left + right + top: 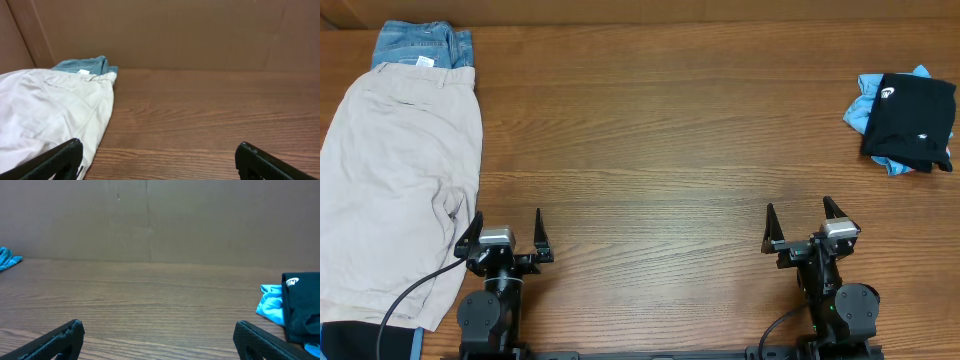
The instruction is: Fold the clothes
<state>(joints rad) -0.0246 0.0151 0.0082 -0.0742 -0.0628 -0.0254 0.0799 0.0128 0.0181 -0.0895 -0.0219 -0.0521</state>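
Beige shorts (400,190) lie flat along the table's left side, over blue denim (420,45) at the far left corner; both also show in the left wrist view as shorts (45,115) and denim (85,65). A folded black T-shirt with a small white logo (912,120) rests on a light-blue tee (865,110) at the far right; the right wrist view shows the black shirt (302,305) and blue tee (270,305). My left gripper (507,222) stands open at the near edge beside the shorts. My right gripper (798,215) is open over bare wood.
A brown cardboard wall (175,30) backs the table's far edge. A black cable (410,290) from the left arm crosses the shorts' near corner. Dark cloth (350,340) with a blue strip peeks out at the near left corner.
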